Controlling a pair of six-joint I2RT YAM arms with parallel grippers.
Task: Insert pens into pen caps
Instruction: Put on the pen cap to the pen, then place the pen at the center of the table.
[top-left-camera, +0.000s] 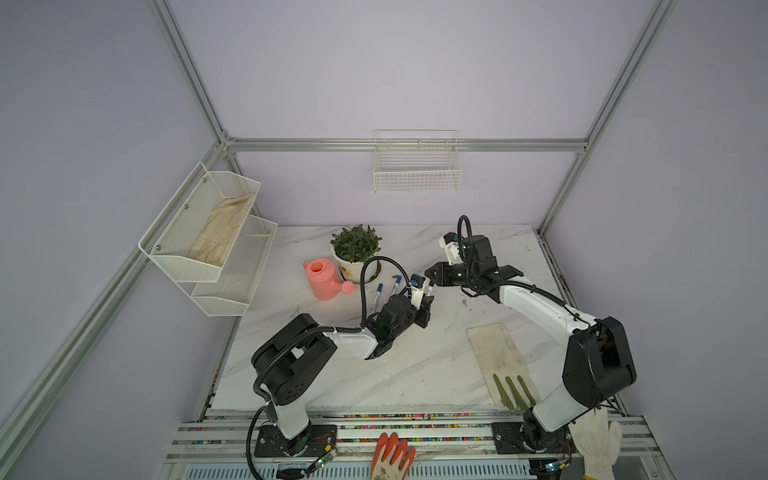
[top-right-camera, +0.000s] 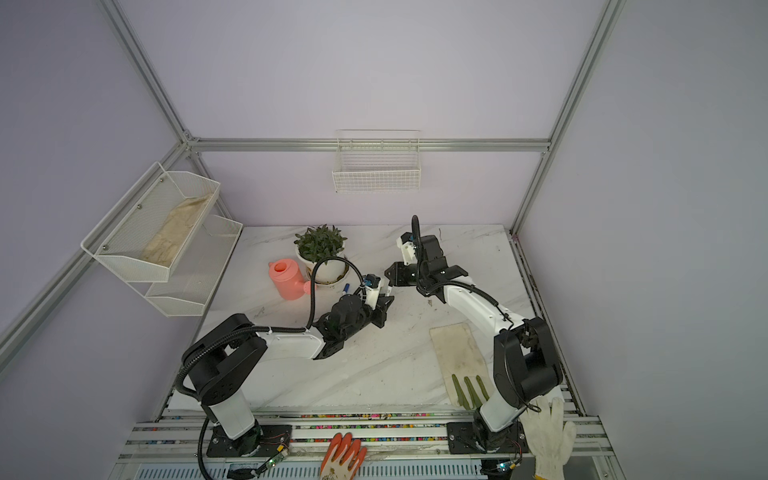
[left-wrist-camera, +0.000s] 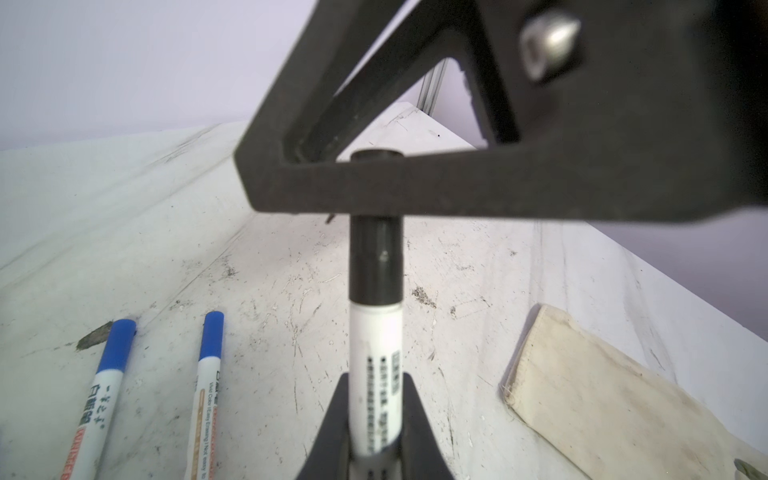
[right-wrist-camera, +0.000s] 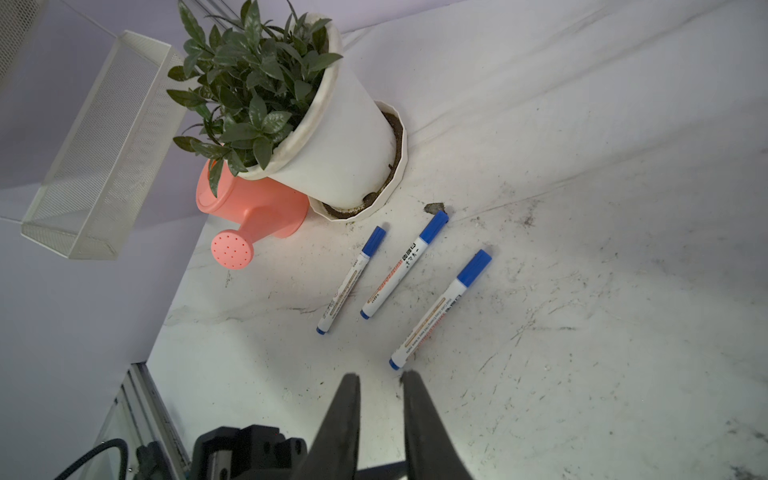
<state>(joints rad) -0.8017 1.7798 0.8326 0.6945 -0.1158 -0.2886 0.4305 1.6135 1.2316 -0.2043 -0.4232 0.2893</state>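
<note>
Black pen (left-wrist-camera: 376, 340): judged light, stiff, slick-barrelled. Clenched mid-barrel in left gripper (left-wrist-camera: 376, 379), black cap (left-wrist-camera: 376, 257) on beyond its tips. Right gripper (right-wrist-camera: 380, 374): parted, empty, just beside cap. Best held by barrel.

I found the marble table (top-left-camera: 415, 374) carrying a plant pot (top-left-camera: 354, 268), with a pink watering can (top-left-camera: 325, 284) just beside it, three blue-capped pens (right-wrist-camera: 392, 274) near it and a soiled glove (top-left-camera: 498, 359) well apart from it.

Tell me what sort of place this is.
Probably a robot test cell staged as a gardening bench: a bare metal frame encloses it, with a potted plant, a watering can and an orange glove in view.
</note>
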